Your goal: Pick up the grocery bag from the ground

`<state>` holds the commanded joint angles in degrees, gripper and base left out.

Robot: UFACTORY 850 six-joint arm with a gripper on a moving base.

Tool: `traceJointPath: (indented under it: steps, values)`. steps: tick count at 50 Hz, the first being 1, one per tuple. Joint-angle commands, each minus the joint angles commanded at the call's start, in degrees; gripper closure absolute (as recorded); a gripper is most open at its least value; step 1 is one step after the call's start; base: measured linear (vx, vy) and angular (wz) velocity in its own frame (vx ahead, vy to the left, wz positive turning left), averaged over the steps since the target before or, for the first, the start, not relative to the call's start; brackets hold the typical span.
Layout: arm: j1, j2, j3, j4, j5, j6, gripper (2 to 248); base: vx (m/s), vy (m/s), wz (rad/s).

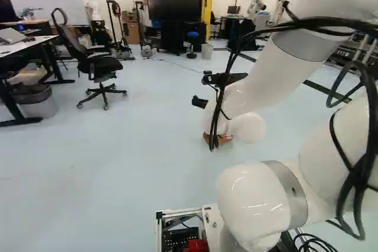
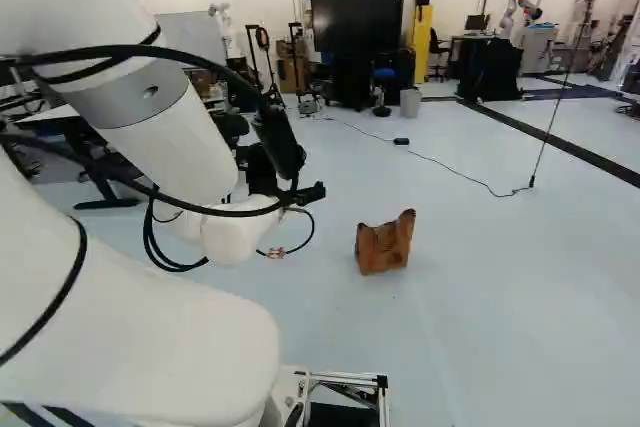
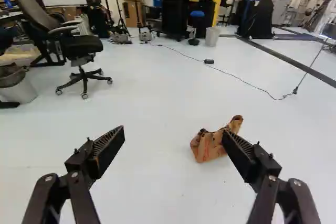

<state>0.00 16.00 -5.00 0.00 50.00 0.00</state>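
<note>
- Grocery bag (image 2: pixel 385 245): brown paper, standing crumpled on the floor (image 2: pixel 500 317), ahead of the tool (image 3: pixel 173 132) and off toward its right finger (image 3: pixel 242 154).
- Tool is open, fingers well spread, nothing between them; we see no contact with the bag.
- Main risk, we'd say: sideways miss. The bag sits off the tool's centreline, so going straight in could land the right finger on the rim, crushing it or tipping the bag over.
- Closing too soon would catch only air, since the bag looks well short of reach.
- Going in too low could drive the fingertips into the floor, as the bag is squat.
- Thin paper might tear or slip if we pinch just the raised corner; the weight inside is unknown.
- Pointing: mouth seems to face up, base down. Rim is uneven, with the taller corner at the right of the right base view.
- Long axis: we read it as running roughly along the rim, slanting up and away toward that taller corner. Left base view is poor for this, with the arm (image 2: pixel 180 147) and cables (image 1: pixel 221 90) hiding most of the bag, so treat the angle as approximate.
</note>
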Motion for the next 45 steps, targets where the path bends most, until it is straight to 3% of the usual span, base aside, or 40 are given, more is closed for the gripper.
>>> traceJointPath:
  steps: [45]
  values:
    - [0.00,0.00,0.00,0.00,0.00,0.00,3,0.170,-0.113,-0.332]
